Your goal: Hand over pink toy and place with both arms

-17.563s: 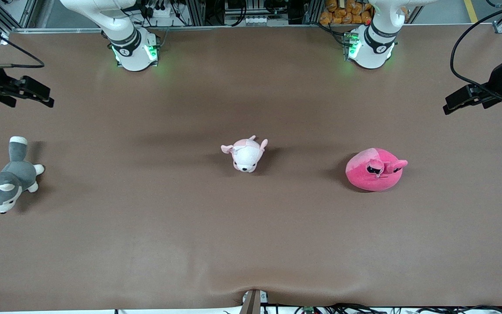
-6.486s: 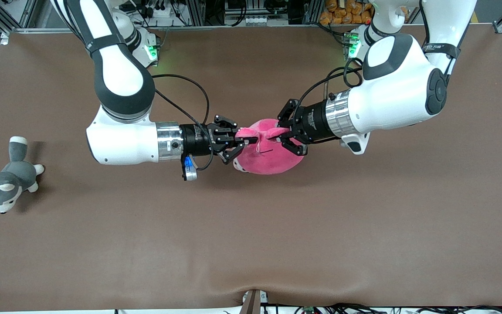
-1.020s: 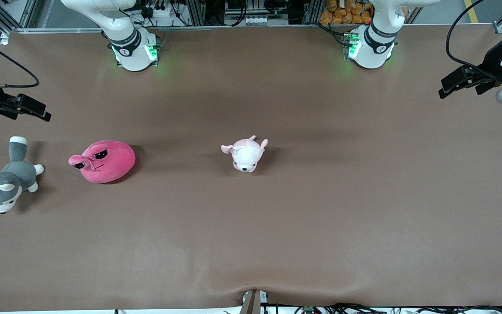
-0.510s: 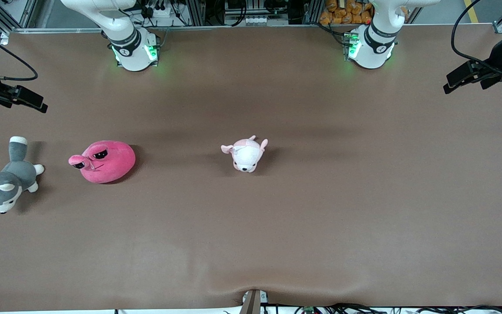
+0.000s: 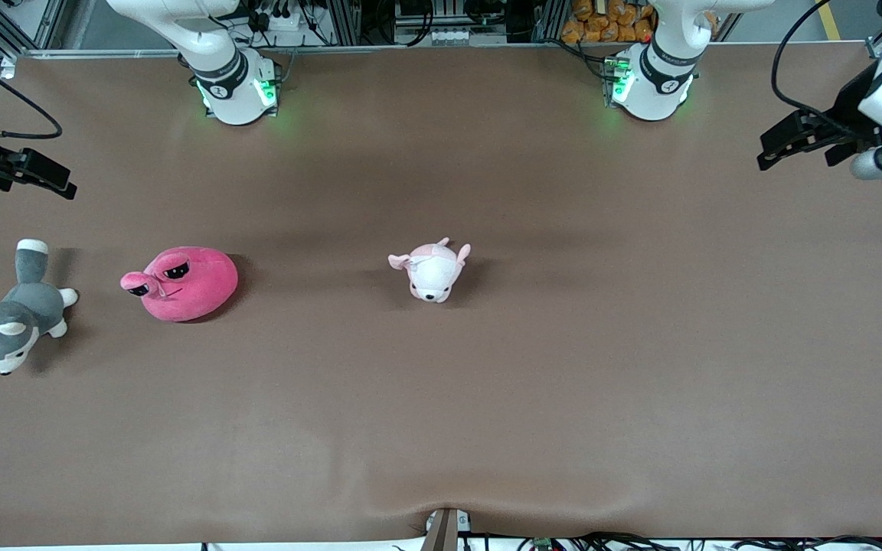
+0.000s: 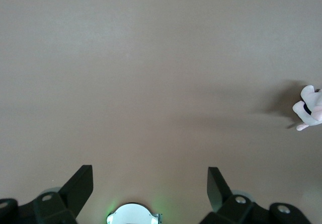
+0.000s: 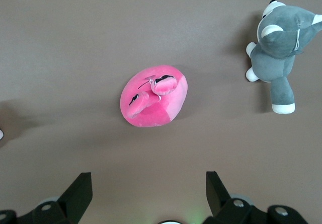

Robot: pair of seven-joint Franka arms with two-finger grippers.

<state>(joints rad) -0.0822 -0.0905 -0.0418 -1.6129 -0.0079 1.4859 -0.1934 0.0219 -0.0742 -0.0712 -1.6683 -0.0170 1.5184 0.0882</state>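
The pink toy [image 5: 181, 283] [image 7: 153, 97] is a round hot-pink plush with black half-lidded eyes. It lies on the brown table toward the right arm's end, beside the grey husky, and nothing touches it. High over that end of the table, my right gripper [image 5: 62, 186] [image 7: 148, 181] hangs open and empty, apart from the toy. My left gripper [image 5: 769, 157] [image 6: 150, 176] hangs open and empty over the left arm's end of the table, with only bare table below it.
A grey-and-white husky plush [image 5: 8, 325] [image 7: 279, 38] lies at the right arm's end of the table. A small pale pink-and-white puppy plush [image 5: 433, 269] [image 6: 309, 108] lies mid-table. The brown table [image 5: 487, 398] stretches wide around them.
The pink toy went from the left arm's end, through both grippers mid-table, to beside the husky. Over the last second both raised, open grippers shifted slightly; the toys lay still.
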